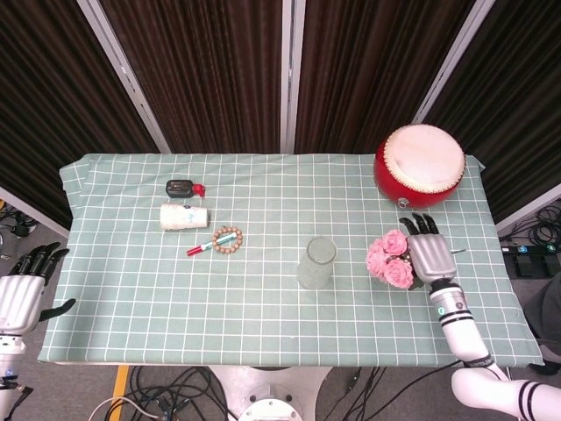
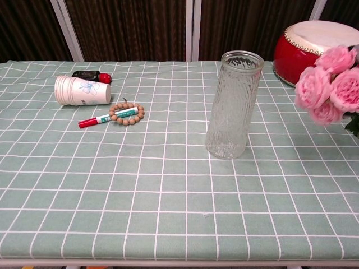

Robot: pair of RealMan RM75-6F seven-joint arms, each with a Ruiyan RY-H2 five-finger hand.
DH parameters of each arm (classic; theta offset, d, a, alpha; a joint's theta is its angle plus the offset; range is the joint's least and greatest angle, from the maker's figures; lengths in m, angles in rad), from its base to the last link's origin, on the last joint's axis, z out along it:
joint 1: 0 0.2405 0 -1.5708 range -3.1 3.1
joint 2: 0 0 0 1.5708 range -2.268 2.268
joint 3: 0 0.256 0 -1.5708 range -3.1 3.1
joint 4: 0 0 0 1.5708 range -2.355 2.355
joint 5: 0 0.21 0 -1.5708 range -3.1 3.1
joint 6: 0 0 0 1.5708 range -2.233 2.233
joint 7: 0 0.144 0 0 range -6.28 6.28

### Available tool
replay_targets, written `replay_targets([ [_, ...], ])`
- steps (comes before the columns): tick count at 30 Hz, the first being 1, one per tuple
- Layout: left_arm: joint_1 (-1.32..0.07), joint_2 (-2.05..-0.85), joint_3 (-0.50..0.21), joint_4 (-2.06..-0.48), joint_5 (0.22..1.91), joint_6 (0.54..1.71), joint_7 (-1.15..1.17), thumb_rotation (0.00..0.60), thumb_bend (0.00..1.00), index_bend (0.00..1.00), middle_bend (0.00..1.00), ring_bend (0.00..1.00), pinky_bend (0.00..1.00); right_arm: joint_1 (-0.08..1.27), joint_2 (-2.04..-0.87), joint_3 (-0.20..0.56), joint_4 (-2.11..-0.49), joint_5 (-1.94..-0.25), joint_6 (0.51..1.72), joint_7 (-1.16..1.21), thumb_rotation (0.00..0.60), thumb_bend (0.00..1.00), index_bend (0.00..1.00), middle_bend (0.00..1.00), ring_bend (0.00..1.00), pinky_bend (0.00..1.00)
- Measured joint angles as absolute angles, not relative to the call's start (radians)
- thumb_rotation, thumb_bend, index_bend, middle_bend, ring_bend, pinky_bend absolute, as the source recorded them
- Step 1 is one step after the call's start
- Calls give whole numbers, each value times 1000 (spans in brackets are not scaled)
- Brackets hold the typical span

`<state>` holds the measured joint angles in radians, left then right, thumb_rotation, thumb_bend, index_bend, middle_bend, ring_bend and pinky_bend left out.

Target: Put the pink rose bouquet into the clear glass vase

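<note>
Gripping the pink rose bouquet at right of frame, the right hand carries it clear of the bench, presumably to clear the rim. The clear glass vase stands centre; the left hand idles spread, lower left.

The pink rose bouquet is cut off at the chest view's right edge; its stems lie hidden beneath the right hand.

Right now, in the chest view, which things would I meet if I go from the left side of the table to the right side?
Paper cup → red marker → bead bracelet → clear glass vase → pink rose bouquet
</note>
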<state>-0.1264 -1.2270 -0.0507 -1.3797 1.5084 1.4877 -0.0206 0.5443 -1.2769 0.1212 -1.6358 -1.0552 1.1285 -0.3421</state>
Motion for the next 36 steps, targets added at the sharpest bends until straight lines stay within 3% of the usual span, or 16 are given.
replay_targets([
  [10,-135,-1232,-48,-1399,1505,1469,16,600,0,175,116,108,292,478,-994,232,-1923,-1186,1234,-96,600,80,777,192,0,0],
  [16,-135,-1231,-50,-1405,1501,1470,21,600,0,175,116,107,293,487,-910,312,-2052,-1192,1217,37,600,80,779,206,0,0],
  [21,-136,-1231,-51,-1404,1500,1469,20,600,0,176,116,108,292,513,-945,347,-2103,-1209,1209,123,600,78,780,217,0,0],
  [26,-133,-1232,-51,-1395,1487,1460,11,600,0,175,116,108,292,537,-1049,377,-2129,-1194,1234,180,600,79,793,239,0,0],
  [31,-131,-1238,-49,-1379,1479,1451,-2,600,0,175,116,108,292,562,-1156,418,-2167,-1133,1283,208,600,78,801,245,0,0],
  [36,-132,-1244,-48,-1370,1478,1446,-10,600,0,176,117,108,292,582,-1184,452,-2219,-1046,1275,247,600,78,803,245,0,0],
])
